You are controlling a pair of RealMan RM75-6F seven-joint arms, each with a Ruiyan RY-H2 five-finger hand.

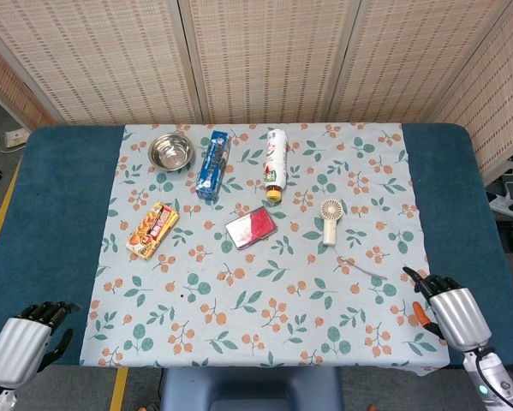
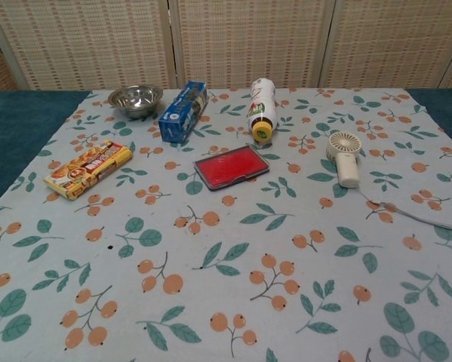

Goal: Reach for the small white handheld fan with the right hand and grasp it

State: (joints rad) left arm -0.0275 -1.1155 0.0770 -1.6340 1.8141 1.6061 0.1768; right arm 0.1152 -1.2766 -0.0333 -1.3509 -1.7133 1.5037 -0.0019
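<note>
The small white handheld fan point(image 1: 330, 220) lies flat on the floral cloth right of centre, round head toward the back and handle toward me; the chest view shows the fan point(image 2: 345, 157) at mid right. My right hand point(image 1: 449, 312) hovers at the table's near right edge, well short of the fan and to its right, fingers apart and holding nothing. My left hand point(image 1: 20, 342) hangs off the near left corner, also holding nothing. Neither hand shows in the chest view.
A thin white cable point(image 1: 363, 267) lies between the fan and my right hand. Left of the fan sit a red case point(image 1: 251, 226), a white bottle point(image 1: 276, 163), a blue box point(image 1: 212, 163), a steel bowl point(image 1: 171, 152) and a yellow snack pack point(image 1: 152, 229).
</note>
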